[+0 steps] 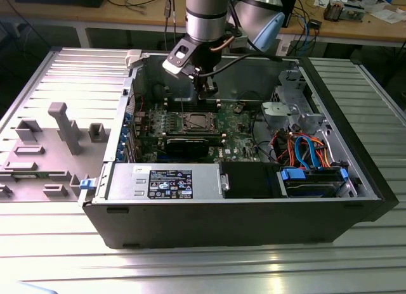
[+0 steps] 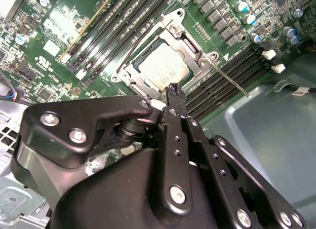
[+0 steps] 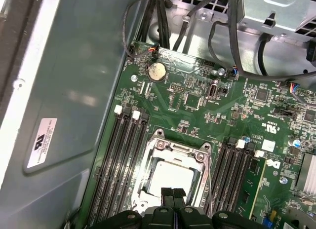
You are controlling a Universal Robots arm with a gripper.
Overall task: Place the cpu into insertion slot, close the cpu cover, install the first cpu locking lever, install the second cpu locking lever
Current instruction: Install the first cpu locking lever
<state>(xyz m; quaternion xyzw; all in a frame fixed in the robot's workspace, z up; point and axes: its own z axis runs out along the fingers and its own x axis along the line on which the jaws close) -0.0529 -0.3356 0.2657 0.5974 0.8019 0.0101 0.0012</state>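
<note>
Gripper (image 2: 173, 89), fingers pressed together and empty, hovers by the cpu (image 2: 163, 66) lying flat under the lowered cpu cover (image 2: 193, 47); 1 locking lever (image 2: 231, 80) seemingly slants across memory slots (image 2: 207, 93).

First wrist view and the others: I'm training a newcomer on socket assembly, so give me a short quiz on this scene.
1. True or false: the cpu cover lies closed over the cpu.
2. The gripper is: A) open wide, B) shut, holding nothing, C) shut on a cable.
3. Fill in: the memory slots flank the cover on ___ sides.
Key: 1 true; 2 B; 3 two.
</note>
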